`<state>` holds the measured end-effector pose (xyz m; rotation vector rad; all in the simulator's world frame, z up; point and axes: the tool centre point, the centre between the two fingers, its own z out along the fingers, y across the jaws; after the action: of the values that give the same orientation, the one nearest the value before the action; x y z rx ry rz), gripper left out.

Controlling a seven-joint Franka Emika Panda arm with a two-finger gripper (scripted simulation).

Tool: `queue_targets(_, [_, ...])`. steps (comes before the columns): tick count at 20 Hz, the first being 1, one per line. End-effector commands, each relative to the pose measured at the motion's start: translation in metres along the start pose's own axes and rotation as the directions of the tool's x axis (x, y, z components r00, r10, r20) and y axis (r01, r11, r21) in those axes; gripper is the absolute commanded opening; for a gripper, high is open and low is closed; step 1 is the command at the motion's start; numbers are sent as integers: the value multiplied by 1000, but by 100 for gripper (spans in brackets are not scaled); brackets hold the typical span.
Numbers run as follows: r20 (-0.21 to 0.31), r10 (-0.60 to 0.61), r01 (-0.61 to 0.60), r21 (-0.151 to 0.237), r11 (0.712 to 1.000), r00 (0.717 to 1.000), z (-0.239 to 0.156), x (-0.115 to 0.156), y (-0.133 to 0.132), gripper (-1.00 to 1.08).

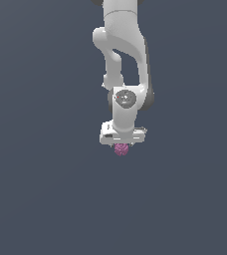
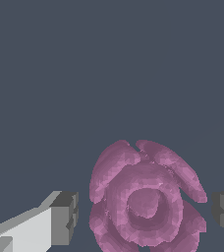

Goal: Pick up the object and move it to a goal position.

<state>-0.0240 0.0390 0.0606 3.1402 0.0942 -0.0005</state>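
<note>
We see the hand [image 1: 121, 145] pointing down over the pink berry [image 1: 121, 149], which sits between its fingers [image 2: 64, 217]. In the wrist view the fingers stand spread, a gap showing on each side of the berry, touching nothing.

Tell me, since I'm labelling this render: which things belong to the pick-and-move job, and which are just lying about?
Job:
- berry, pink and bumpy, between the fingers with gaps either side
- hand, over the berry

Lying about:
- nothing else visible; only a plain dark background, no goal marker
</note>
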Motion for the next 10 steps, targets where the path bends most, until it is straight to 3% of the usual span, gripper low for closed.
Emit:
queue_targets(1, [0,0,0,0,1000,1000,12,0,0,100])
queue_targets(7, [0,-1,1,0,1000,1000,22,1,0,100])
queue_targets(8, [0,-1,1,0,1000,1000,22,1,0,-100])
queue_targets(10, [0,-1,1,0,1000,1000,22,1,0,-100])
